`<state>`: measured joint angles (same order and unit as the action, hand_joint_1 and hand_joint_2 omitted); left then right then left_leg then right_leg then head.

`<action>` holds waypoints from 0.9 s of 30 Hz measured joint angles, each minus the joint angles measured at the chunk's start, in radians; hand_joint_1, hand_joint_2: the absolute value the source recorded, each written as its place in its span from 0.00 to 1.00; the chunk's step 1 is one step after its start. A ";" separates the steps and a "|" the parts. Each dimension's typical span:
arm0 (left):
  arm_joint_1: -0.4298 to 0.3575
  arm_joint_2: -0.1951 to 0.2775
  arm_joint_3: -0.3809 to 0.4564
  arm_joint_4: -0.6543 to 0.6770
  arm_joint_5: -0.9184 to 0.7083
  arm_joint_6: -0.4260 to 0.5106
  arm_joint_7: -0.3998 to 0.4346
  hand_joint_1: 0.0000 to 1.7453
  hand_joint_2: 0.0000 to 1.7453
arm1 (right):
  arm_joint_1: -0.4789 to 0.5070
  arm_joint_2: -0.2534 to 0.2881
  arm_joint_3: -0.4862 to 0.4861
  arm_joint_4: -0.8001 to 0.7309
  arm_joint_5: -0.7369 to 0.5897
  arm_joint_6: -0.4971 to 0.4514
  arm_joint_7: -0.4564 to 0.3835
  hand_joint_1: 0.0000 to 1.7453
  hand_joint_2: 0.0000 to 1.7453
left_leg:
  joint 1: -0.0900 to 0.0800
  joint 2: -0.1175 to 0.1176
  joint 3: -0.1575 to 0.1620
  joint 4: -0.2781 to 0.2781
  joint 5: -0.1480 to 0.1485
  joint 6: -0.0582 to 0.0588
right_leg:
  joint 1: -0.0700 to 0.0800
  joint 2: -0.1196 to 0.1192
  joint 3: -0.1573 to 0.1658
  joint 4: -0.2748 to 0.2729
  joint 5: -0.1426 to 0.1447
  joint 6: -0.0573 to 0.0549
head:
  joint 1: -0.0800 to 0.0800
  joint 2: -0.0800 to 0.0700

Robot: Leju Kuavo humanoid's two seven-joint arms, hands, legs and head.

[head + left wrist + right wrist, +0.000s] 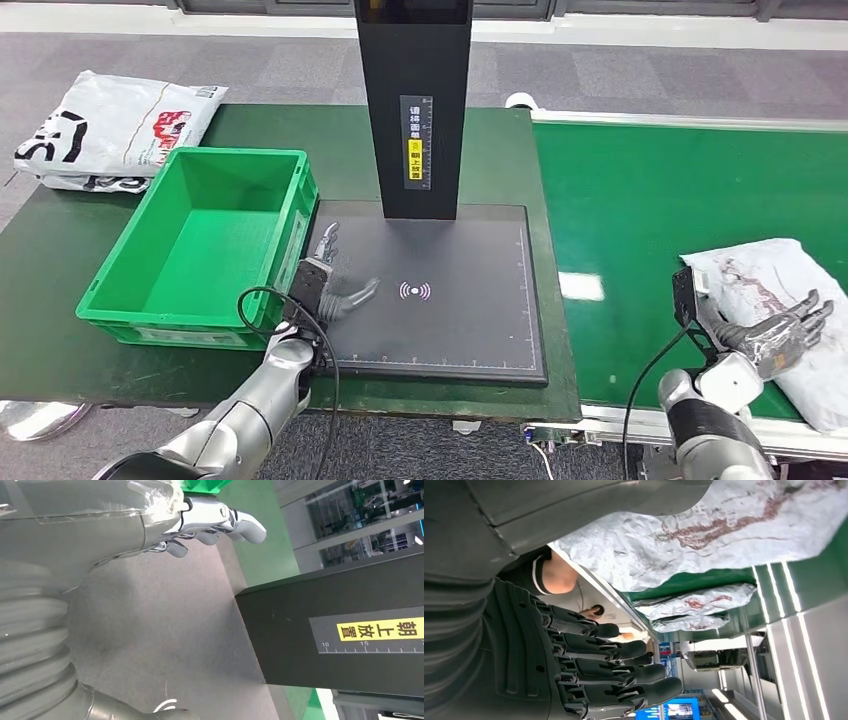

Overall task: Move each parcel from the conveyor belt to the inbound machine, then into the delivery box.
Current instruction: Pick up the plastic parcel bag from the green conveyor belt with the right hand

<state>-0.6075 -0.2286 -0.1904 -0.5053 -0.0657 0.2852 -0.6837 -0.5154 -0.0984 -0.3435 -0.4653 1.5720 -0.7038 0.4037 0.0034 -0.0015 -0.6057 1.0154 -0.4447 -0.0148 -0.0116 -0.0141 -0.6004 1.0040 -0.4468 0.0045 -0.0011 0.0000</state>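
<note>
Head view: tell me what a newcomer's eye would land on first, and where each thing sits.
The tall black scanner column rises mid-scene from a dark flat scanning pad, where the open left hand hovers. To its left stands an empty bright green plastic crate. On the right, the right hand is spread over a crumpled white plastic parcel lying on the green conveyor belt.

My silver right hand (785, 335) lay on a white parcel (775, 280) with reddish print; green conveyor belt (650, 200), green box (150, 300), black machine (470, 320).
</note>
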 joint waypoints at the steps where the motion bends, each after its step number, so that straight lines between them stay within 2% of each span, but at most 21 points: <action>1: 0.000 0.000 0.000 -0.003 -0.003 0.001 0.002 0.00 1.00 | -0.005 -0.006 0.014 0.017 0.000 0.000 0.010 0.00 1.00 | 0.000 0.000 0.000 0.000 0.000 0.000 | 0.000 0.000 0.000 0.000 0.000 0.000 | 0.000 0.000; 15: 0.000 -0.001 0.000 -0.012 -0.009 0.007 0.007 0.00 1.00 | -0.024 -0.032 0.067 0.097 0.000 0.000 0.027 0.00 1.00 | 0.000 0.000 0.000 0.000 0.000 0.000 | 0.000 0.000 0.000 0.000 0.000 0.000 | 0.000 0.000; 27: 0.027 0.002 0.015 -0.030 -0.013 0.021 0.014 0.00 1.00 | -0.028 -0.037 0.126 0.151 0.000 0.086 0.145 0.00 1.00 | 0.000 0.000 0.000 0.000 0.000 0.000 | 0.000 0.000 0.000 0.000 0.000 0.000 | 0.000 0.000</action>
<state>-0.5805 -0.2263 -0.1756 -0.5354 -0.0786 0.3057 -0.6693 -0.5435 -0.1356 -0.2173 -0.3141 1.5718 -0.6177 0.5490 0.0033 -0.0014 -0.6057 1.0154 -0.4446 -0.0146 -0.0118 -0.0144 -0.6005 1.0039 -0.4468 0.0045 -0.0011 0.0000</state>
